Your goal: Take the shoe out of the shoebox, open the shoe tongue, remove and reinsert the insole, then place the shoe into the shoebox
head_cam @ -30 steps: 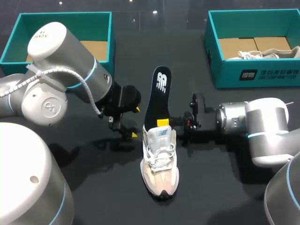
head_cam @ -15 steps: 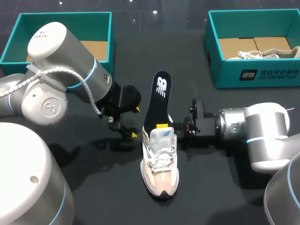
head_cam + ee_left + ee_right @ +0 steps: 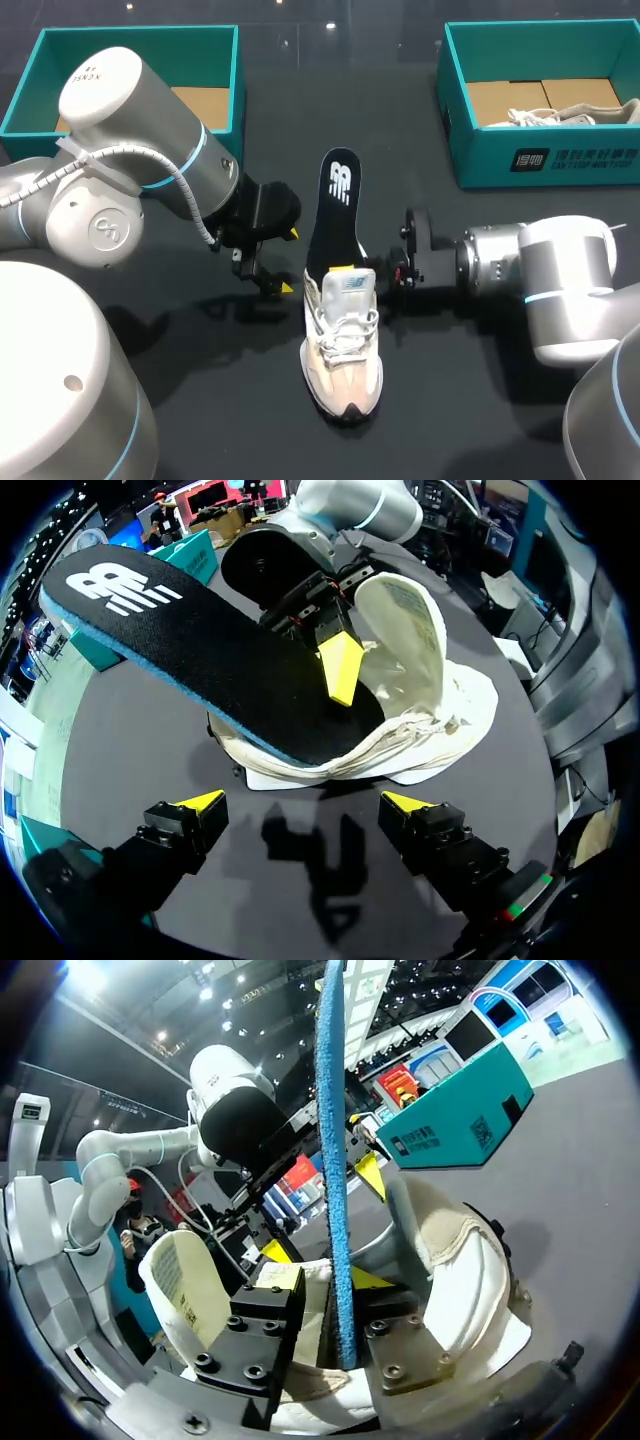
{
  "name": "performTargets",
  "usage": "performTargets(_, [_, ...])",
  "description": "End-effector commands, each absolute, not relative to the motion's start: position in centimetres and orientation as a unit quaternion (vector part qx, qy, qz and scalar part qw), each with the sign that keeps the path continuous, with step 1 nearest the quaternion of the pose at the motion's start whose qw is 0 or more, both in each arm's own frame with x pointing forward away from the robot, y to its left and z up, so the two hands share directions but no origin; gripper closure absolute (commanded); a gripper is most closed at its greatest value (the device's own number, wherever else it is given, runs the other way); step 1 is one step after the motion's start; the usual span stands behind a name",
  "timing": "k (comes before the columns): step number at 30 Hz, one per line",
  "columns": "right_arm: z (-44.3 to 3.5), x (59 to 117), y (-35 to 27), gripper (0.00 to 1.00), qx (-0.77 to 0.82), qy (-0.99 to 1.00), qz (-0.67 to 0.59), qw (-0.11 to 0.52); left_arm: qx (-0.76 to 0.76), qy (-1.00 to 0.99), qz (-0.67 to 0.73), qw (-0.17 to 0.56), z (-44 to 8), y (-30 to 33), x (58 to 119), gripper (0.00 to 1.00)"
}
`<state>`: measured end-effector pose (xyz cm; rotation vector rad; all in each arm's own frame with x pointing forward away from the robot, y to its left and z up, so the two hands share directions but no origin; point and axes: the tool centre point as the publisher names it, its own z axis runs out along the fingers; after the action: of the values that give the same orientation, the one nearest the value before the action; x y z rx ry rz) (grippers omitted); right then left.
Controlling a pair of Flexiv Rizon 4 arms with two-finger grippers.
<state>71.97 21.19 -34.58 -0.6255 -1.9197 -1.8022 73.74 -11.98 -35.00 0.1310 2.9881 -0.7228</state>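
Shoe (image 3: 342,345): middle of the worktop (image 3: 470,400), toe toward the near edge.
Insole (image 3: 336,215): one end in the shoe, the rest slanting toward the far edge.
Our right pincer (image 3: 335,1330): part open around the insole.
Our left pincer (image 3: 305,802): fingers apart, beside the shoe.

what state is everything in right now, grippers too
shoe: standing on the table outside both boxes, tongue pulled open
insole: front end in the shoe, the rest sticking out past the heel
right gripper: part open around the insole
left gripper: open, empty, beside the shoe
left shoebox: open, inside partly hidden
right shoebox: open, second shoe inside
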Motion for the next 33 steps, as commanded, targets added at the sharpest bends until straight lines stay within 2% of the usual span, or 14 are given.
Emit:
performTargets(1, [-34.3,72.1,21.3,0.73,-0.224,-0.698,-0.646,0.214,0.043,0.971,-0.235,0.033,-35.1,-11.9,73.7,0.0])
performTargets(16, [-32.9,72.5,21.4,0.65,-0.206,-0.713,-0.641,0.197,0.043,0.971,-0.235,0.033,-35.1,-11.9,73.7,0.0])
performTargets(33, [-31.3,74.3,21.4,0.66,-0.193,-0.706,-0.655,0.187,0.043,0.971,-0.235,0.033,-35.1,-11.9,73.7,0.0])
